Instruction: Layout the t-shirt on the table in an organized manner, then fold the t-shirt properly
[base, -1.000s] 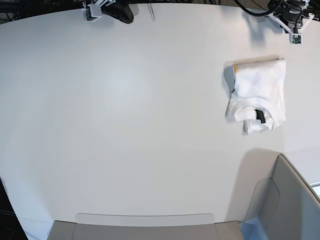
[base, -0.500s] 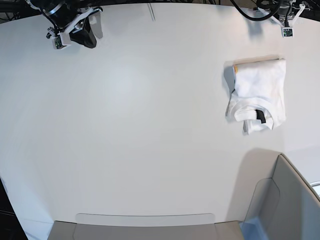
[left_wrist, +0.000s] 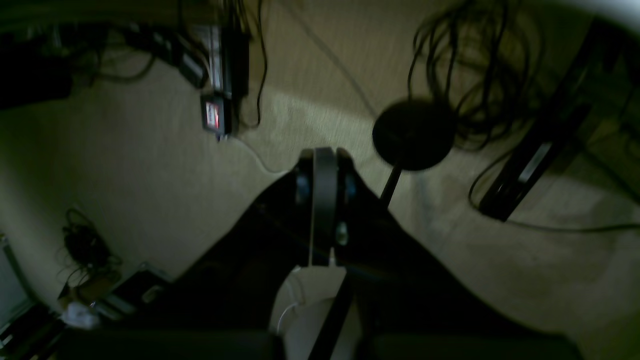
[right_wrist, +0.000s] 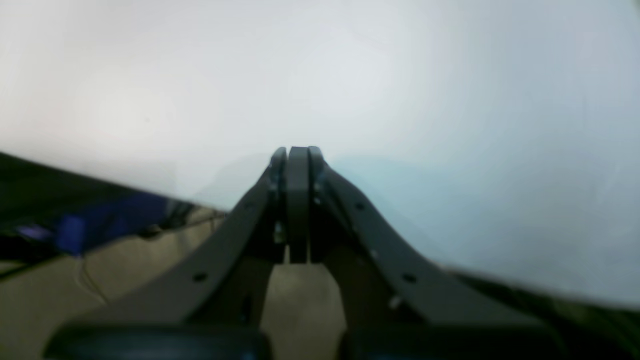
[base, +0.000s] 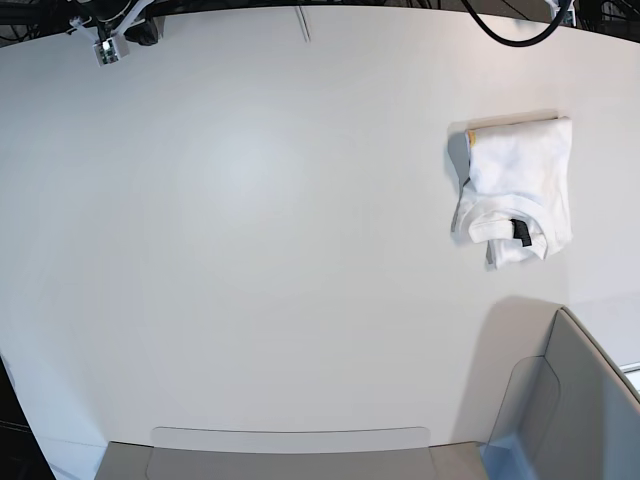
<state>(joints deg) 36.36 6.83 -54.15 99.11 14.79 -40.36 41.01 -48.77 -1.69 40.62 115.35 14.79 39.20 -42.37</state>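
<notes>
T-shirt (base: 515, 188) folded, on table (base: 250, 250) right side near bin (base: 580, 400); visible only in base view. Left claw (left_wrist: 324, 160) clenched, empty, over floor with cables. Right claw (right_wrist: 297, 160) clenched, empty, at table edge.

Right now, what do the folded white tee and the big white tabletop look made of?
Folded white t-shirt with a small black neck label: soft knit fabric, likely cotton, matte; it shows creases, layered folds and rounded edges. Large white table with a curved far edge: hard, smooth top with a faint satin sheen, probably laminate or painted board; it shows a soft light patch and no grain.
</notes>
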